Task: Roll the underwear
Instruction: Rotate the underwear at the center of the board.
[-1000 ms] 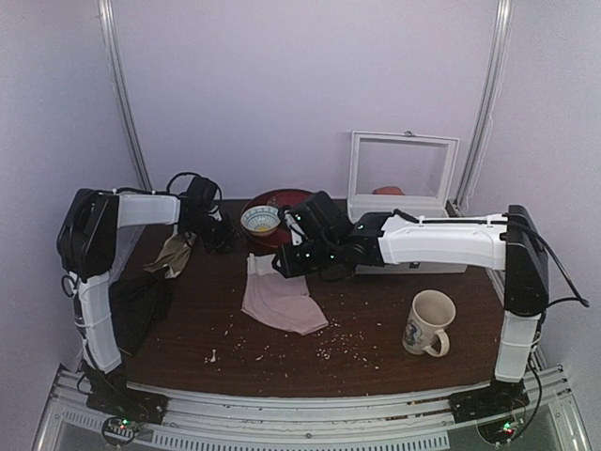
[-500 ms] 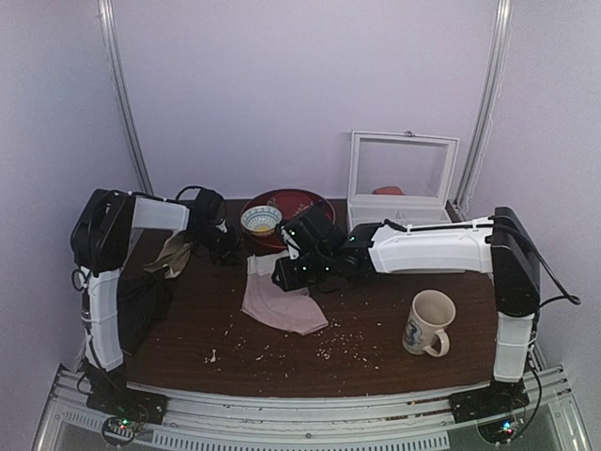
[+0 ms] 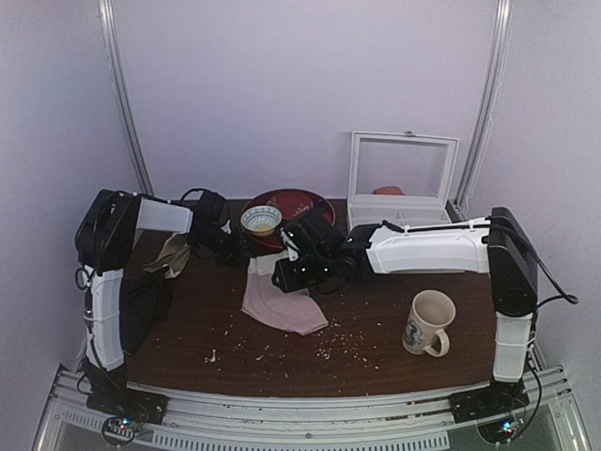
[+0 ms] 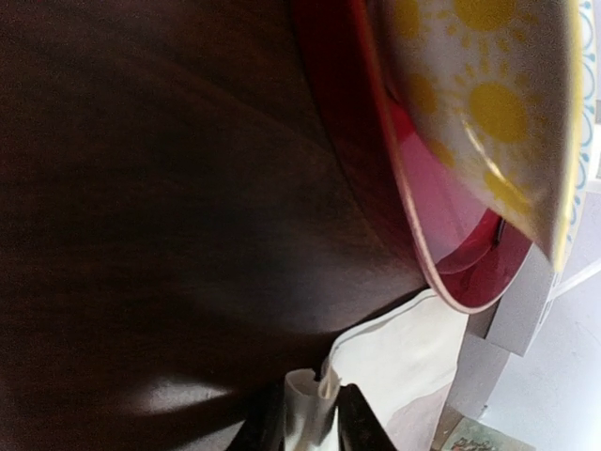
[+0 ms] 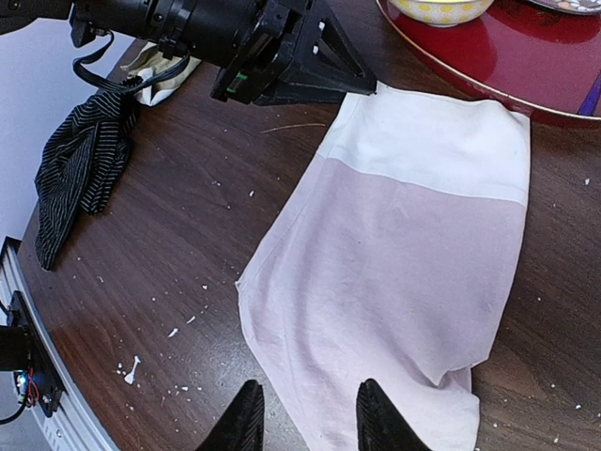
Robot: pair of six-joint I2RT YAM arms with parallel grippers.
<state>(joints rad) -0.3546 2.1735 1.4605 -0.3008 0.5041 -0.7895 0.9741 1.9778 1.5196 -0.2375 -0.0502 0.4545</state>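
The underwear (image 3: pixel 282 303) lies flat on the dark table, pale pink with a whitish waistband (image 5: pixel 427 141) at its far edge by the red plate. In the left wrist view my left gripper (image 4: pixel 310 395) is shut on the waistband's left corner, with white fabric bunched between its fingers. The right wrist view shows the same left gripper (image 5: pixel 368 86) with its tip at that corner. My right gripper (image 5: pixel 305 399) hovers open over the underwear's near left edge, with nothing between its fingers. From above, the right gripper (image 3: pixel 280 272) sits over the garment's upper part.
A red plate (image 3: pixel 293 199) holding a yellow-patterned bowl (image 3: pixel 260 220) stands just behind the underwear. A black cloth (image 3: pixel 141 301) and a beige-olive cloth (image 3: pixel 172 254) lie at the left. A mug (image 3: pixel 429 322) is at the right, a white box (image 3: pixel 399 178) behind. Crumbs dot the near table.
My left gripper has moved right from the beige-olive cloth to the waistband corner and closed on it. The right arm has shifted slightly left over the underwear.
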